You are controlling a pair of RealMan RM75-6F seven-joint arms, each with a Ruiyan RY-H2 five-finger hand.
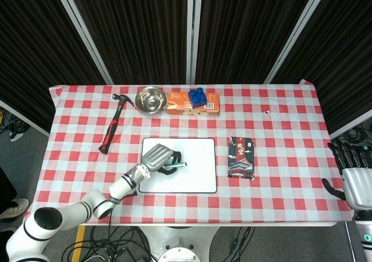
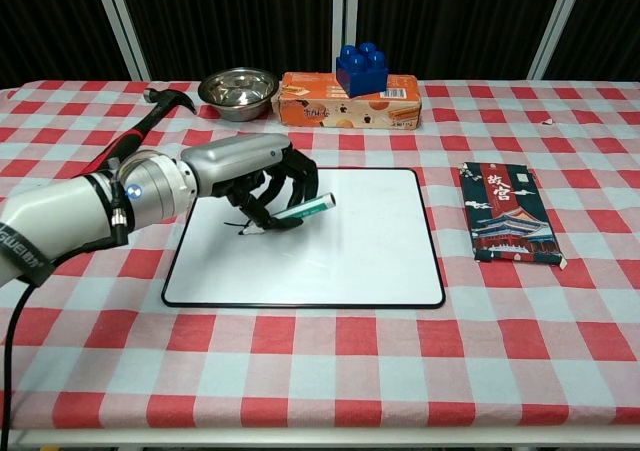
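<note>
A whiteboard lies in the middle of the checked table, with a short black stroke near its left side. My left hand hovers over that left part and grips a green-barrelled marker. The marker lies almost flat, its tip down at the stroke. My right hand hangs off the table's right edge, fingers spread and nothing in it; the chest view does not show it.
Along the back stand a steel bowl, an orange box and a blue brick on top of it. A red-handled hammer lies at the left. A dark booklet lies right of the board.
</note>
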